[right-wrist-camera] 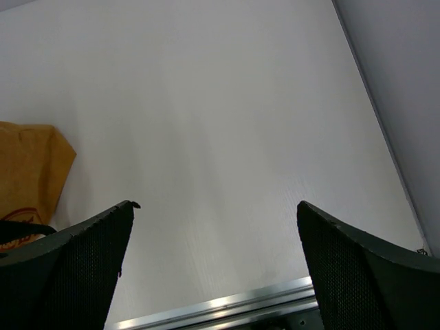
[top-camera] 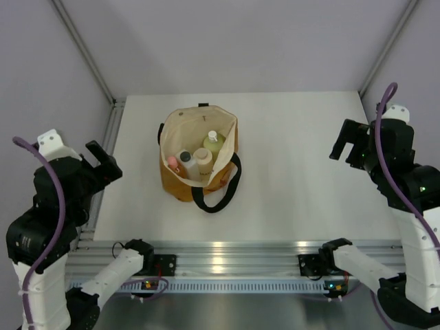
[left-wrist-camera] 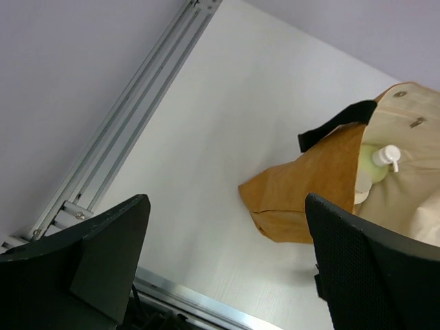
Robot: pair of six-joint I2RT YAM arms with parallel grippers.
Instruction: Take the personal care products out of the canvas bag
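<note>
Left wrist: canvas bag (left-wrist-camera: 295, 199) beyond left pincer (left-wrist-camera: 225, 201)

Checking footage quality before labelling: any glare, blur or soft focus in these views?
Top external: sharp, with bright glare on the aluminium rail. Left wrist: canvas bag crisp, faint shadow beneath it, fingers dark. Right wrist: evenly lit, glare on the rail.

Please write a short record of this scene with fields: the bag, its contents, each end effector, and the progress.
bag: canvas bag, open, on the table
contents: pale green bottle, beige bottle, white bottle, orange bottle
left end effector: open, empty, apart from the bag
right end effector: open, empty, apart from the bag
progress: no bottle taken out yet
</note>
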